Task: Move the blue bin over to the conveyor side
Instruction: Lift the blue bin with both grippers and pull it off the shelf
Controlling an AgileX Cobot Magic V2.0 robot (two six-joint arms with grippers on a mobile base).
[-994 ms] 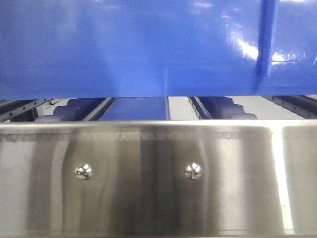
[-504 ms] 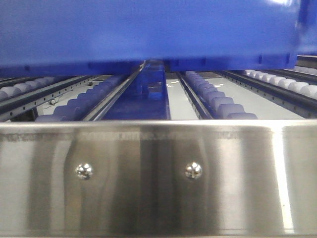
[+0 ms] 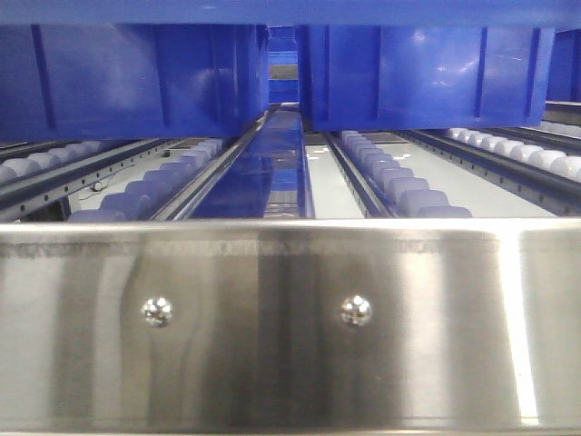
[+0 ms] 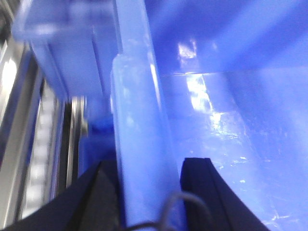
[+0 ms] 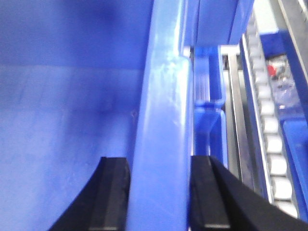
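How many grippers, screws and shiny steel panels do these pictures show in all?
Grippers: 2, left gripper and right gripper, both shut on the blue bin rim.
Screws: 2
Steel panel: 1
Total: 5

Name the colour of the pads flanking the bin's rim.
Black; clearest in the right wrist view, right pincer pads astride the blue bin rim.

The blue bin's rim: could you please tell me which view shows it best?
The right wrist view: the rim of the blue bin runs sharp between the fingers of the right gripper. The left wrist view shows it in the left gripper, but blurred. The front view shows blue walls beyond the steel panel, no gripped rim.
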